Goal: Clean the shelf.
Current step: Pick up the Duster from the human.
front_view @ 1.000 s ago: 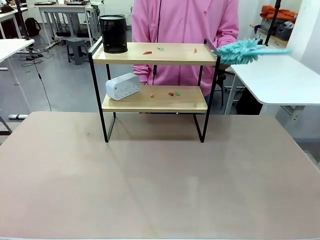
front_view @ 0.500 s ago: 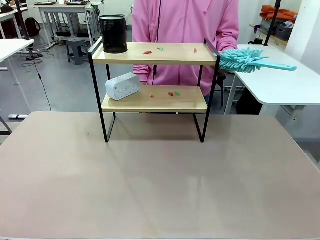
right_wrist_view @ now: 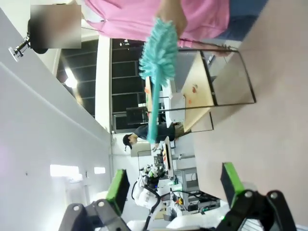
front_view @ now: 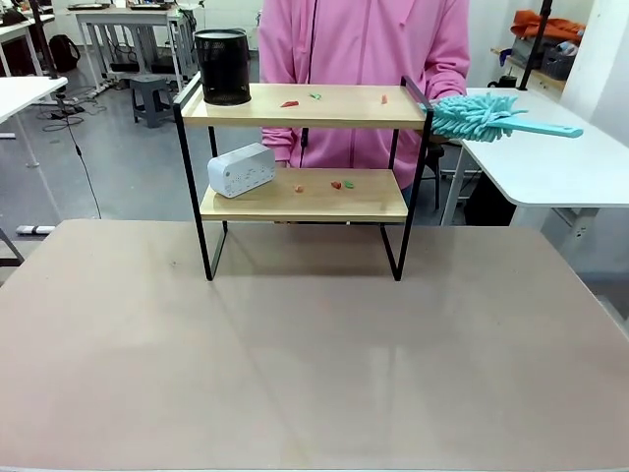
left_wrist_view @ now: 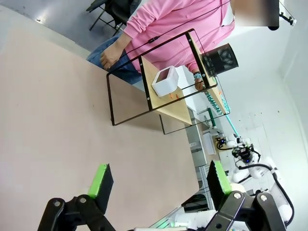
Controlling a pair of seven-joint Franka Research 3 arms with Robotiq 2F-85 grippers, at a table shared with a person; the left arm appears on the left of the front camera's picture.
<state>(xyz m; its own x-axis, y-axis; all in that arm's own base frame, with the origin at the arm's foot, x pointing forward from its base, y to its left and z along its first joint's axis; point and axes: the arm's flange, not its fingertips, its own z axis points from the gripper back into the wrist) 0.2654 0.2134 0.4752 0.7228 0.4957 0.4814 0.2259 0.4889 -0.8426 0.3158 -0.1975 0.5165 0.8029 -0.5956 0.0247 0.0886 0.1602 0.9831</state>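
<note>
Where the front view looks across the brown table (front_view: pixel 314 344), the shelf (front_view: pixel 344 108) is seen standing upright at the table's far side, its black frame carrying two light wooden boards. A person in a pink top (front_view: pixel 364 44) is placed directly behind the shelf.

On the upper board, a black mesh bin (front_view: pixel 223 66) is set at the left end of the shelf, and small red and green scraps (front_view: pixel 289 103) are scattered toward the middle and right. On the lower board, a white box (front_view: pixel 241 169) is laid at the left end, slightly turned, and more scraps (front_view: pixel 336 184) are found near the middle.

A turquoise duster (front_view: pixel 482 115) is held at the right end of the shelf, level with the upper board. Its fluffy head is touching or just beside the frame's right corner; which of the two cannot be told. Its handle is pointed away from the shelf, over a white side table (front_view: pixel 550 157).

From the left wrist, the left gripper (left_wrist_view: pixel 159 178) is shown with its green-padded fingers spread wide and nothing between them, above the table and well apart from the shelf (left_wrist_view: pixel 179 109). From the right wrist, the right gripper (right_wrist_view: pixel 174 183) is likewise shown spread wide and holding nothing, well apart from the shelf (right_wrist_view: pixel 197 91). In that view the duster (right_wrist_view: pixel 158 53) is seen beside the shelf, with the person's hand (right_wrist_view: pixel 173 12) at its fluffy end.
</note>
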